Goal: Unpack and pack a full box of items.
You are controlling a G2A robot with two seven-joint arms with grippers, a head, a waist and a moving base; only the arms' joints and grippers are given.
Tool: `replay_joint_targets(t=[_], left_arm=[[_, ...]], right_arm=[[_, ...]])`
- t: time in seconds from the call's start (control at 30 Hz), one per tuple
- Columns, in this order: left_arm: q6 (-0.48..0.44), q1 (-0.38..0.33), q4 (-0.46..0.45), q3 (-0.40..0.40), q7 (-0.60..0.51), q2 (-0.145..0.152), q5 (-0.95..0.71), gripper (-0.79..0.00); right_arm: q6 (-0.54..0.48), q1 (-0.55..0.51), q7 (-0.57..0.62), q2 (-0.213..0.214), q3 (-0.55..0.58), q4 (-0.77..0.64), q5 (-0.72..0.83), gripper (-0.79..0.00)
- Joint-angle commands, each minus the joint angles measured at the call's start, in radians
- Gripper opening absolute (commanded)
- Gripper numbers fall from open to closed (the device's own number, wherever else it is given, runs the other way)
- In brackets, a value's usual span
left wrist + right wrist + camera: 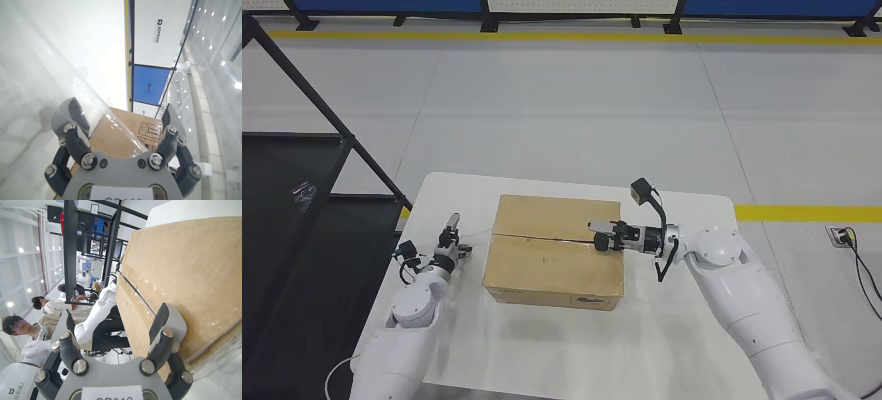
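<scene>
Box (554, 262) at centre of table (672, 330)

the white bench (542, 340) carries one thing: a closed brown cardboard box (556, 250), lying flat with its top flaps meeting in a taped seam. the box sits between the two claws. its one short end is just beside the left claw (450, 232), which hangs over the bench top itself. the right claw (595, 233) is over the box's opposite end, by the seam. the box stands well in from the bench's edges.
</scene>
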Motion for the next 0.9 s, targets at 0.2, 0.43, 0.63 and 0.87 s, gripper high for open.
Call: replay_joint_targets(t=[0.2, 0.43, 0.63, 0.87], left_arm=[[-0.147, -0.013, -0.006, -0.052, -0.014, 0.004, -0.029, 0.000], [-0.231, 0.049, -0.158, -0.110, -0.015, 0.016, -0.013, 0.000], [-0.237, 0.129, -0.343, -0.145, 0.027, 0.025, 0.069, 0.000], [-0.222, 0.216, -0.507, -0.178, 0.090, 0.031, 0.165, 0.000]], right_arm=[[0.000, 0.000, 0.000, 0.000, 0.000, 0.000, 0.000, 0.000], [0.000, 0.000, 0.000, 0.000, 0.000, 0.000, 0.000, 0.000], [0.000, 0.000, 0.000, 0.000, 0.000, 0.000, 0.000, 0.000], [0.000, 0.000, 0.000, 0.000, 0.000, 0.000, 0.000, 0.000]])
